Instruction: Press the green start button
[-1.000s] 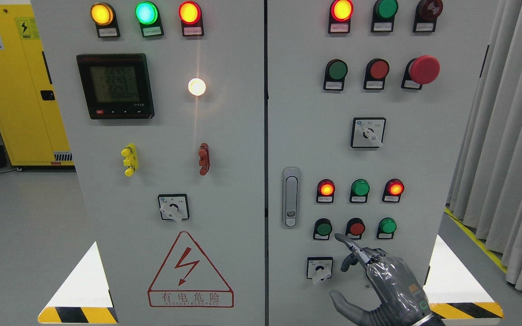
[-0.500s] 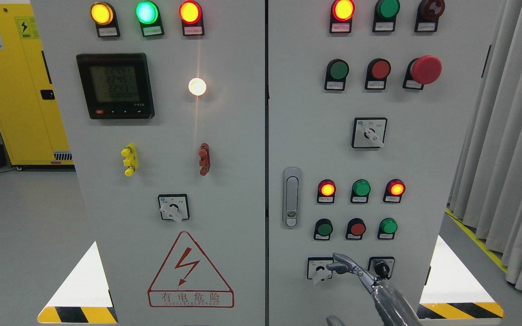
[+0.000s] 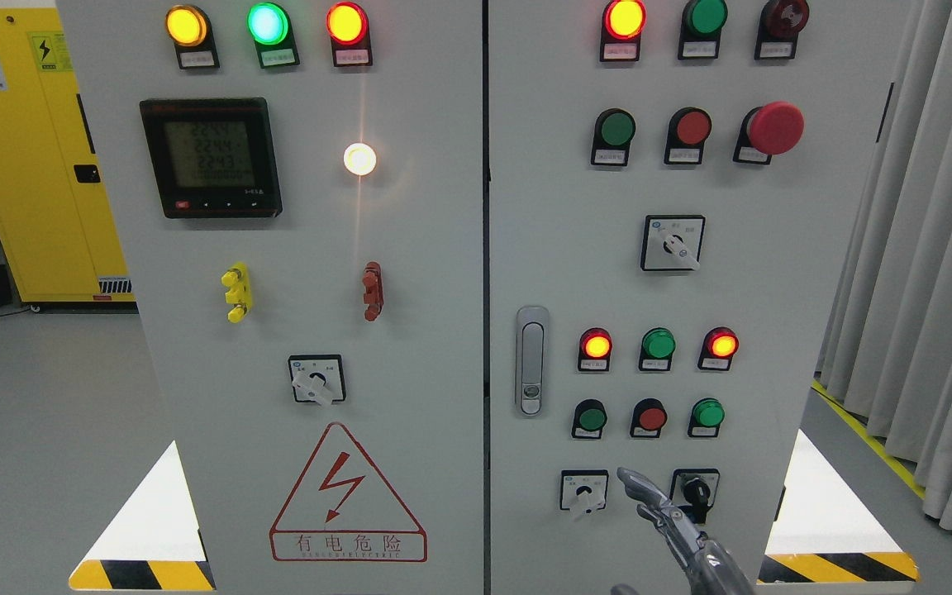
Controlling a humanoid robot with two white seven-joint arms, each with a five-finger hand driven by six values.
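Observation:
The grey control cabinet [image 3: 773, 273] faces me. On its right door the lower button row holds a dark green button [image 3: 590, 417], a red button [image 3: 649, 417] and a brighter green button [image 3: 706, 411]. Another green button [image 3: 613, 128] sits higher up. My right hand [image 3: 662, 512] rises from the bottom edge, most of it out of frame. Its tip lies below the lower button row, between two rotary switches [image 3: 583, 492] [image 3: 696, 492], and is apart from every green button. My left arm is out of view.
Red lamps [image 3: 596, 345] [image 3: 722, 343] flank an unlit green lamp [image 3: 658, 343]. A red mushroom stop button [image 3: 776, 128] is at the upper right and a door handle [image 3: 531, 361] at the seam. A yellow cabinet [image 3: 30, 149] stands left, grey curtains [image 3: 930, 248] right.
My right hand has turned, its tip going from just under the lower button row to the level of the rotary switches, shifted slightly right, and is now further out of frame. The lamps are unchanged.

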